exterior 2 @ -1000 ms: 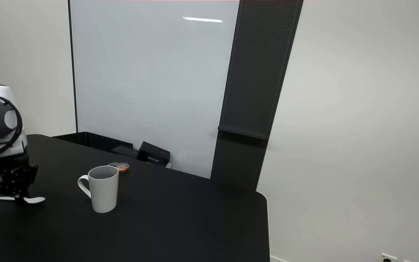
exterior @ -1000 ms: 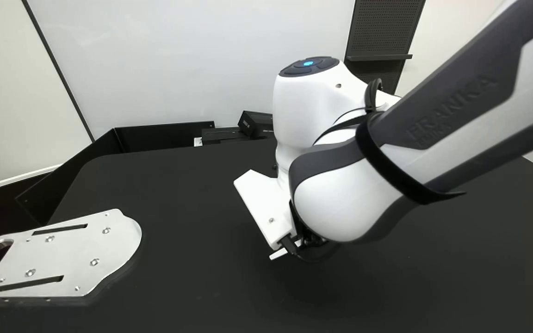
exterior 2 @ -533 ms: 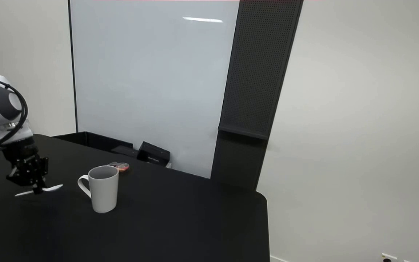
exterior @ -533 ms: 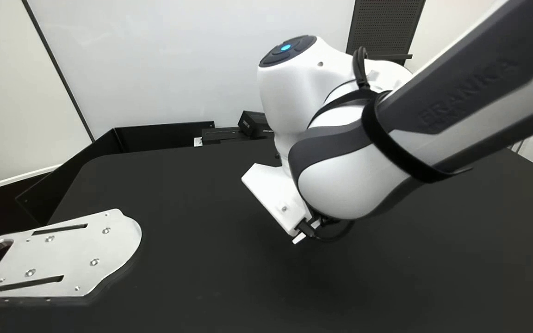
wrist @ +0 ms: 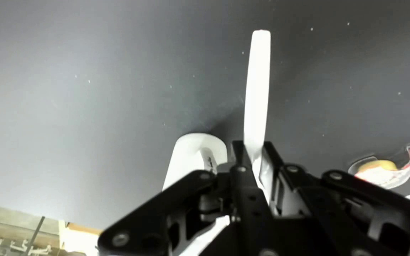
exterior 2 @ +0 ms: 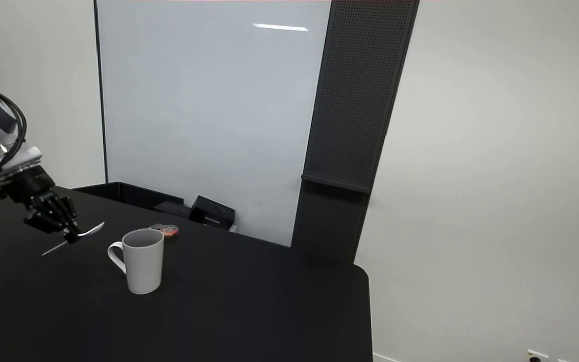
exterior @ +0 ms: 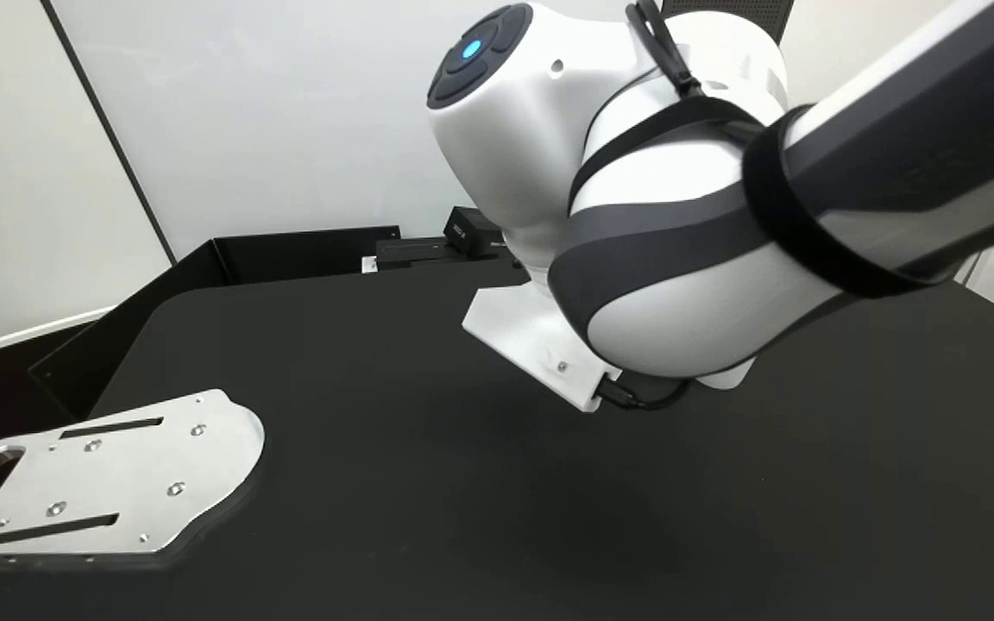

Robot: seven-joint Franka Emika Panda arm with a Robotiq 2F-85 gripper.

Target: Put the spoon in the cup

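- Claw (wrist: 253, 153): fingers drawn close together, pinching the spoon (wrist: 257, 89) by its handle, one on either side; the handle fills the gap.
- Spoon: held outside the cup (exterior 2: 143, 266). White, smooth, plastic-looking, with a thin flat handle and oval bowl. In an exterior view the spoon (exterior 2: 92, 230) slants, bowl end uppermost. Wrist view gives the blunt handle end; the bowl is hidden.
- Cup: near the spoon, apart from it, upright on the counter (exterior 2: 269, 306). White, plain, cylindrical, loop handle facing the claw. Wrist view adds a pale strip with dark marks, illegible.
- Counter: matt black, corners rounded.
- Tape dispenser (wrist: 383, 172): on the counter near the cup. Wrist view resolves clear plastic, a yellow ring and red parts; in an exterior view it is a small orange-red shape.
- Arm (exterior: 678, 302): white and grey shells, black straps; hides the claw in an exterior view.
- Metal plate (exterior: 152, 483): flat, slotted, drilled, lying on the counter.
- Black box (exterior 2: 212, 213): angular, visible in both exterior views.
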